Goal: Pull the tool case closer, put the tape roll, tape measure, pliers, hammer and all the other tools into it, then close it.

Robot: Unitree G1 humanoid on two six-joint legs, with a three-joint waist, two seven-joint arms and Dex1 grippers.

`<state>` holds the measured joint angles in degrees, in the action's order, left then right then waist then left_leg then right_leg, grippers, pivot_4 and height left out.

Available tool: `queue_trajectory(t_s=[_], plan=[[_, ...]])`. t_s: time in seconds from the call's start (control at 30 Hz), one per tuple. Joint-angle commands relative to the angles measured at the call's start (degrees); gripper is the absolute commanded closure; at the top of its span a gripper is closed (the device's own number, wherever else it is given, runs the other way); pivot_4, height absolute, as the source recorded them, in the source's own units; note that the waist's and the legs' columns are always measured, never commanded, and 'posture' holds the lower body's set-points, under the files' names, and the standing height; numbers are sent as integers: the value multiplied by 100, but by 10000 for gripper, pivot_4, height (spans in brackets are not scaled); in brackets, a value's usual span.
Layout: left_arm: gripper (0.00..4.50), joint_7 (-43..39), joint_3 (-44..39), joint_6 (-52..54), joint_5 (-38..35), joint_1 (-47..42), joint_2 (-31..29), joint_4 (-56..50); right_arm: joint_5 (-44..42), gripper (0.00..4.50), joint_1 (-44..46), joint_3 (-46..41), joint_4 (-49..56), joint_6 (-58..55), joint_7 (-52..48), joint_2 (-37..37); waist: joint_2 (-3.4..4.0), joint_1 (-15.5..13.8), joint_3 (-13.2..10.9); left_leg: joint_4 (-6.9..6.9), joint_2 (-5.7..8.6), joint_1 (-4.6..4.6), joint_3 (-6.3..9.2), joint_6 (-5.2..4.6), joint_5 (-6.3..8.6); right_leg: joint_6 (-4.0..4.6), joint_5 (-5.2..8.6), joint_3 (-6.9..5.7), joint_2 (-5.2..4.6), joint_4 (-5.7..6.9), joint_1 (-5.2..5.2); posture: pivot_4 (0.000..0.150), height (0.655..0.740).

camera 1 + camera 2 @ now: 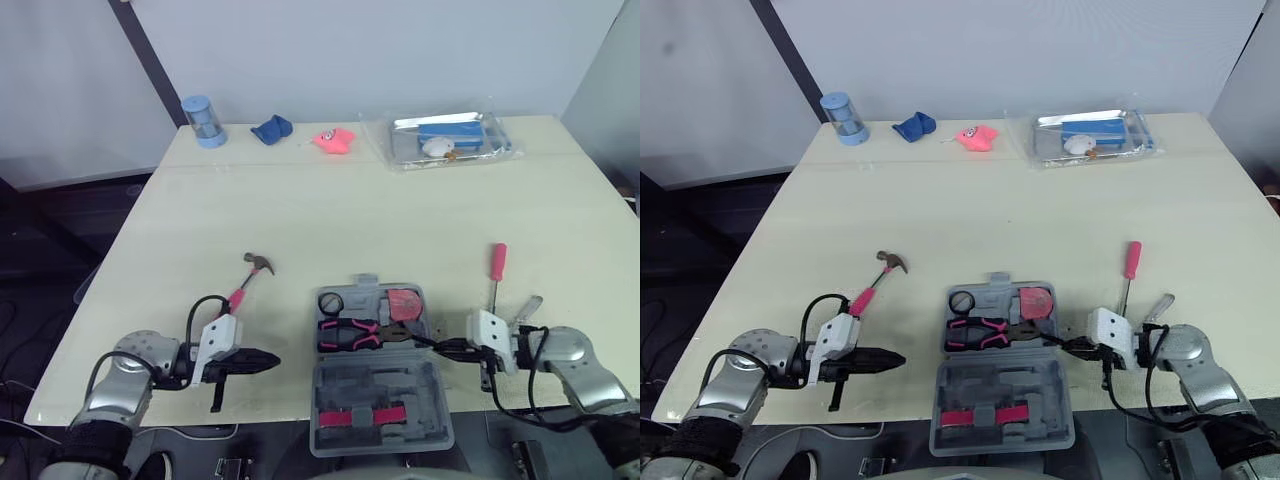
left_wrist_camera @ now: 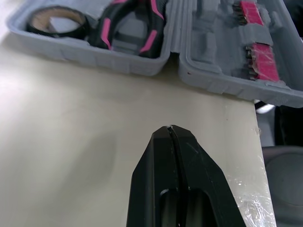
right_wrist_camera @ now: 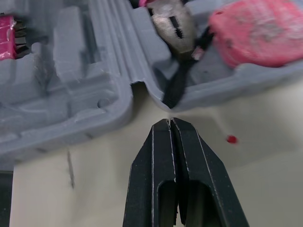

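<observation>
The grey tool case point(image 1: 436, 420) lies open at the table's front edge. Its far half holds a black tape roll point(image 1: 331, 302), pink-handled pliers point(image 1: 348, 333) and a red tape measure point(image 1: 404, 303); its near half carries a pink bit strip point(image 1: 360, 415). A pink-handled hammer point(image 1: 250, 278) rests left of the case, and a red-handled screwdriver point(image 1: 497, 262) with a silver tool point(image 1: 528, 305) rests to the right. My left gripper point(image 1: 270, 361) is shut and empty, pointing at the case's left side point(image 2: 94, 56). My right gripper point(image 1: 425, 342) is shut and empty, its tip point(image 3: 169, 122) just off the case's right wall by the hinge.
Along the far edge stand a blue cylinder point(image 1: 203, 120), a blue cloth point(image 1: 271, 129), a pink object point(image 1: 334, 139) and a clear plastic pack point(image 1: 445, 140) with a blue item. The case's near half overhangs the table's front edge.
</observation>
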<state>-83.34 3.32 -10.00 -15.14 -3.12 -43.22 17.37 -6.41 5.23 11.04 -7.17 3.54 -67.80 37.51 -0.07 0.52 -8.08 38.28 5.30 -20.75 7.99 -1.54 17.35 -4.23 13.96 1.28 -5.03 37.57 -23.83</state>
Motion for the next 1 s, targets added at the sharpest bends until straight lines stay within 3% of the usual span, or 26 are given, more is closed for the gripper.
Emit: queue_trajectory(t_s=[0.03,0.73,1.0], plan=[[45000,-118,93,-68,14,-84,25,104,-19,44346,47,87,406,-218,-18,65,1,5,0,0,0,0,1,0,0,0,0,0,1,1,0,1500,7400],[45000,-101,550,-458,343,-610,536,754,-148,44346,40,118,1134,-897,-2,174,-1,15,-1,2,0,1,2,0,0,0,0,-1,2,7,-1,1500,7400],[45000,-8,732,-295,420,-517,664,333,-162,44346,100,164,1238,-1063,59,105,-1,15,-1,3,0,1,2,0,0,0,0,0,1,7,-1,1500,7400]])
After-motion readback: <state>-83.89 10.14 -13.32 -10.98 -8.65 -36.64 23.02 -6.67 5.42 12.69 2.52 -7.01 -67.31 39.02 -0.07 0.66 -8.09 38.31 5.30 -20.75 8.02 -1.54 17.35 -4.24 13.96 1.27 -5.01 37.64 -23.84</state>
